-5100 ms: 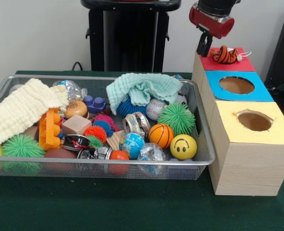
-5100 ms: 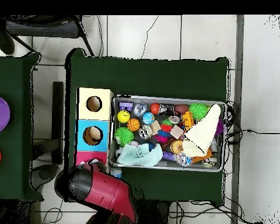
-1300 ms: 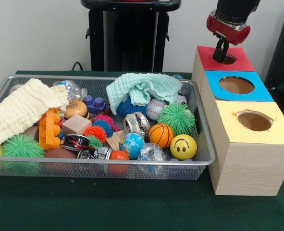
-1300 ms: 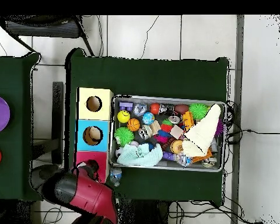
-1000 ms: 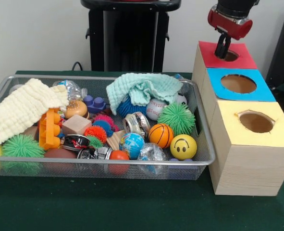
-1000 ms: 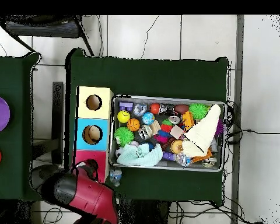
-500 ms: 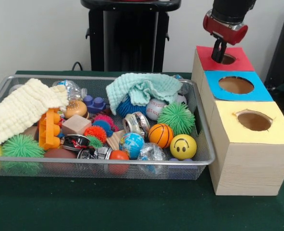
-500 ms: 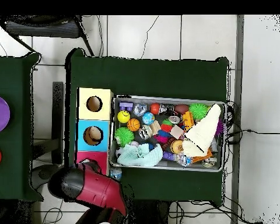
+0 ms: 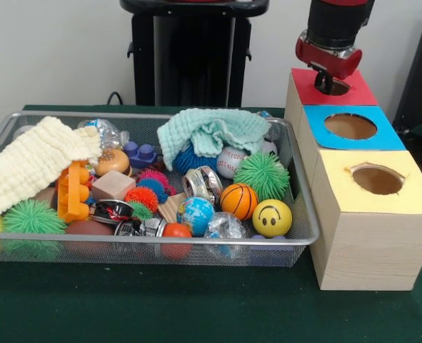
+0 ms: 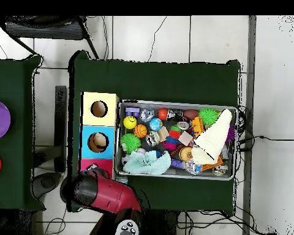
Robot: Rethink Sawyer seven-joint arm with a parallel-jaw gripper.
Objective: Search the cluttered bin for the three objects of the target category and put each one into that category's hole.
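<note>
One wire-mesh metal bin point(image 9: 296, 214) holds the clutter. Beside it stand three wooden boxes, each with a round hole: one red-topped point(image 9: 353, 93), one blue-topped point(image 9: 385, 139), one yellow-topped point(image 9: 339, 189).

Two cloths lie in the bin: one cream knitted cloth point(image 9: 32, 164) and one mint-green cloth point(image 9: 211, 132).

Smooth balls include one small basketball point(image 9: 238, 201), one yellow smiley ball point(image 9: 272, 218), one white baseball point(image 9: 231, 161) and one globe-printed ball point(image 9: 196, 214).

Three green spiky rubber balls show, one large point(image 9: 262, 175), one small and one at the front corner point(image 9: 32, 216).

There is one tan wooden cube point(image 9: 113, 186).
</note>
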